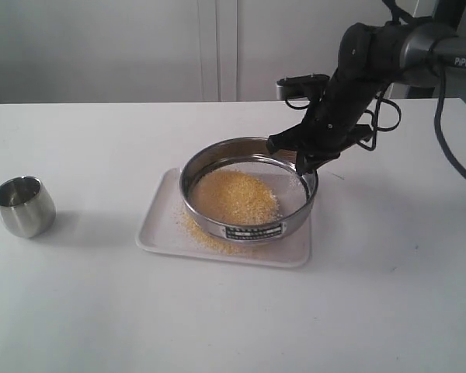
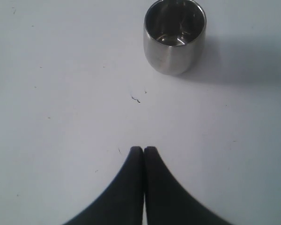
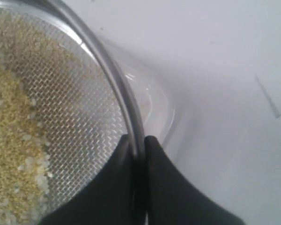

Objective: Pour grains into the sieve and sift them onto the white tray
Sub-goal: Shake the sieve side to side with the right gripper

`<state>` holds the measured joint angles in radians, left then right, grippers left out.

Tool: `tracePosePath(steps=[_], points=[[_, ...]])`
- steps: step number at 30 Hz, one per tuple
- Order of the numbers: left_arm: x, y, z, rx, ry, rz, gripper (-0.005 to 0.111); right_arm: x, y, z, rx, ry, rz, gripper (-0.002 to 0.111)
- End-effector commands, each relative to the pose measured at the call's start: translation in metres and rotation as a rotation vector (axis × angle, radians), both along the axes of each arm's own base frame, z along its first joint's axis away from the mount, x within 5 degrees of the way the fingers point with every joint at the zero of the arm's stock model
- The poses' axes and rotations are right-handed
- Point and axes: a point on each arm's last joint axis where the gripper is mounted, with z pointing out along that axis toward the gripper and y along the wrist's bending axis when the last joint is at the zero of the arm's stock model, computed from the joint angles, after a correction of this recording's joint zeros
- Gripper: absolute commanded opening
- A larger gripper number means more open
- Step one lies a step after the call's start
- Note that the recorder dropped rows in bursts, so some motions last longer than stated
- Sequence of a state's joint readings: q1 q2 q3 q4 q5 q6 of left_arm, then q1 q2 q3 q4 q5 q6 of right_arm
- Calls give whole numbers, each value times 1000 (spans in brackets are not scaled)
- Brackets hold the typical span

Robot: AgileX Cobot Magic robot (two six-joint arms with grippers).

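Largely beneath the sieve (image 1: 211, 218): white tray (image 1: 158, 226).

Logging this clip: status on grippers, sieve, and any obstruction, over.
Left gripper shut, empty, near cup. Right gripper shut on sieve rim. Grains in sieve, some sifted onto tray. Cup stands aside, nothing blocking.

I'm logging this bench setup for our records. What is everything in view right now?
table: one, white, under everything
tray: one, white, mid-table
sieve: one, steel, over the tray
grains: one pile, yellow and whitish, in the sieve; some scattered on the tray
cup: one, steel, upright, left of the tray
right gripper: one, black, clamped on the sieve's rim
left gripper: one, black, shut, empty, near the cup
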<state>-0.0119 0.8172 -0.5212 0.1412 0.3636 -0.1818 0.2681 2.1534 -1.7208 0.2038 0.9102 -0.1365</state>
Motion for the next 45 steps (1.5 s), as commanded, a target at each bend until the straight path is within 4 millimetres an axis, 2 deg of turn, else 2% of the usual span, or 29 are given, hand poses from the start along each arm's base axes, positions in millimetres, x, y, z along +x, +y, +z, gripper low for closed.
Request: tracePosePath(steps=[1, 4, 7, 8, 10, 11, 14, 15, 17, 18, 20, 21, 22, 23, 24, 26, 27, 29, 30, 32, 33, 35, 36, 38, 39, 41, 42, 44, 45], points=[[-2, -1, -2, -7, 2, -1, 0, -2, 2, 9, -14, -51, 167, 0], [-2, -1, -2, -7, 2, -1, 0, 5, -3, 11, 105, -16, -178, 0], [-2, -1, -2, -7, 2, -1, 0, 1, 2, 12, 49, -57, 97, 0], [-2, -1, -2, -7, 2, -1, 0, 2, 2, 12, 47, -66, 94, 0], [-2, -1, -2, -7, 2, -1, 0, 5, 1, 10, 133, -29, -144, 0], [-2, -1, -2, -7, 2, -1, 0, 5, 4, 7, 157, -8, -166, 0], [-2, -1, -2, -7, 2, -1, 0, -1, 11, 6, 72, -47, 149, 0], [-2, -1, -2, -7, 2, -1, 0, 1, 10, 6, 76, -53, 106, 0], [-2, -1, -2, -7, 2, -1, 0, 5, 7, 3, 172, 2, -164, 0], [-2, -1, -2, -7, 2, -1, 0, 4, 9, 2, 186, 13, -158, 0], [-2, -1, -2, -7, 2, -1, 0, 1, 12, 2, 102, -36, 125, 0], [-2, -1, -2, -7, 2, -1, 0, 3, 9, 3, 92, -51, 93, 0], [-2, -1, -2, -7, 2, -1, 0, 7, 4, 2, 135, -27, -100, 0], [-2, -1, -2, -7, 2, -1, 0, 8, 3, 3, 181, -6, -216, 0], [-2, -1, -2, -7, 2, -1, 0, 8, 5, 3, 206, 6, -228, 0], [-2, -1, -2, -7, 2, -1, 0, 4, 8, 6, 121, -58, 68, 0], [-2, -1, -2, -7, 2, -1, 0, 5, 8, 7, 112, -71, 93, 0], [-2, -1, -2, -7, 2, -1, 0, 6, 8, 5, 195, -10, -142, 0], [-2, -1, -2, -7, 2, -1, 0, 4, 9, 4, 183, -2, -95, 0], [-2, -1, -2, -7, 2, -1, 0, 1, 9, 3, 87, -49, 145, 0], [-2, -1, -2, -7, 2, -1, 0, 4, 5, 3, 97, -52, 82, 0], [-2, -1, -2, -7, 2, -1, 0, 6, 5, 3, 203, 16, -170, 0], [-2, -1, -2, -7, 2, -1, 0, 4, 7, 1, 210, 39, -130, 0], [-2, -1, -2, -7, 2, -1, 0, 1, 8, 3, 108, -36, 171, 0], [-2, -1, -2, -7, 2, -1, 0, 4, 4, 4, 99, -55, 103, 0], [-2, -1, -2, -7, 2, -1, 0, 8, 2, 3, 218, 10, -229, 0], [-2, -1, -2, -7, 2, -1, 0, 6, 6, 2, 226, 16, -172, 0], [-2, -1, -2, -7, 2, -1, 0, 3, 10, 3, 120, -60, 178, 0], [-2, -1, -2, -7, 2, -1, 0, 4, 9, 4, 117, -72, 152, 0]])
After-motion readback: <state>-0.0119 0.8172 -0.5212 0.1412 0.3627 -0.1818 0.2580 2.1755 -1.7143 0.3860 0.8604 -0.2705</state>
